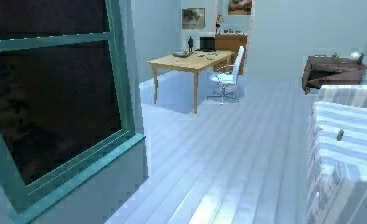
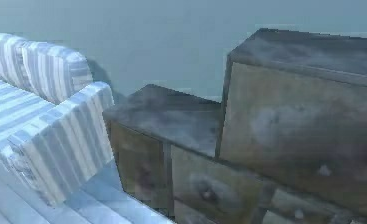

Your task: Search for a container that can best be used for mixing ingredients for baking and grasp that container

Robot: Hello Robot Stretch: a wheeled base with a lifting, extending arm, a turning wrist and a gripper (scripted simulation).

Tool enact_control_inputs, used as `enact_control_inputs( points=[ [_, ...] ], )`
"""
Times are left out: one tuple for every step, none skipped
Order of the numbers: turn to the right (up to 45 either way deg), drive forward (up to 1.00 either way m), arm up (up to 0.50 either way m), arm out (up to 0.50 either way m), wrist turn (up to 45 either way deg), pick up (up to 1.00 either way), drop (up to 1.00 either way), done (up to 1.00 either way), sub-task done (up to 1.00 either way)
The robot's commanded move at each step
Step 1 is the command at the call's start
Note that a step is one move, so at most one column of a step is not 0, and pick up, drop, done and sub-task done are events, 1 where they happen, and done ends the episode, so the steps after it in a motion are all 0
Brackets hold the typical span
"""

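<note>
Forward view, left edge: I see a window (image 1: 51, 90) with a teal frame and dark panes, close to the camera.
Forward view, floor: pale floorboards (image 1: 231, 150) run from under the window to the far wall.
Forward view, far middle: a wooden table (image 1: 201, 62) stands on the boards, well apart from the window.
Table's far left corner: small dark shapes (image 1: 181, 53) sit there, too small for me to name.
Table's far edge: a dark upright thing (image 1: 207, 44) stands just right of those shapes.
Table's right edge: a white office chair (image 1: 229, 72) is drawn up to it.
Far wall: a framed picture (image 1: 193, 17) hangs above the table, and a wooden cabinet (image 1: 231, 42) stands behind the chair.
Forward view, right: a dark low cabinet (image 1: 333, 72) stands by the wall; nearer me is a striped sofa (image 1: 341, 160) with a small dark thing (image 1: 340, 134) on it.
Arm side view, left: a striped armrest (image 2: 61, 130) with cushions behind it.
Arm side view, right: a dark stepped chest (image 2: 281, 120) stands just beside the armrest, its lower step nearest, against a teal wall (image 2: 171, 40).
Whereabouts of the mixing container: I cannot tell; the shapes on the table's corner are my only candidates.
State of the gripper: I cannot tell.
</note>
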Motion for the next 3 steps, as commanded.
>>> enact_control_inputs(
  points=[
    [12.0, 0.00, 0.00, 0.00, 0.0, 0.00, 0.00, 0.00, 0.00],
    [0.0, 1.00, 0.00, 0.00, 0.0, 0.00, 0.00, 0.00, 0.00],
    [12.0, 0.00, 0.00, 0.00, 0.0, 0.00, 0.00, 0.00, 0.00]
  ],
)
